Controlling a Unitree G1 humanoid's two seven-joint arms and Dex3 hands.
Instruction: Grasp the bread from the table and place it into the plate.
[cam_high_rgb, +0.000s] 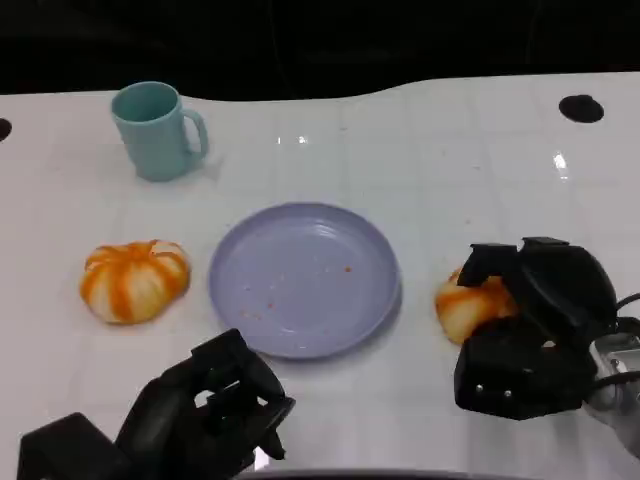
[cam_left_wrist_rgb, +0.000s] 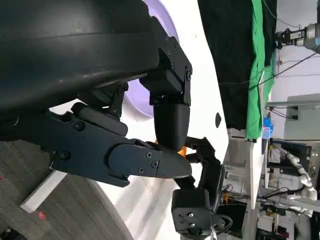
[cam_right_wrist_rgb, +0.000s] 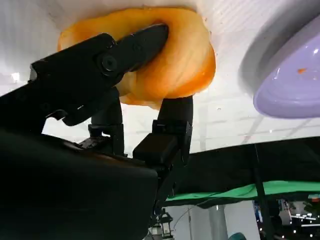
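Right hand (cam_high_rgb: 528, 335) gripping orange-striped round bread roll (cam_high_rgb: 470, 305) on white tabletop (cam_high_rgb: 430, 160), open gap to lavender round plate's (cam_high_rgb: 305, 278) rim, left hand (cam_high_rgb: 215, 400) empty, fingers closed at near edge

A round orange-and-white striped bread (cam_high_rgb: 467, 305) lies on the white tabletop (cam_high_rgb: 420, 150) just right of the empty lilac plate (cam_high_rgb: 305, 278), black fingers (cam_right_wrist_rgb: 135, 47) wrapped around it.

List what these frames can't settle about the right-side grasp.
- Head view: the right hand covers much of the bread; contact hidden.
- Right wrist view: fingers touch the bread; its far side and lift off the table unclear.
- Left wrist view: left hand blocks the plate.
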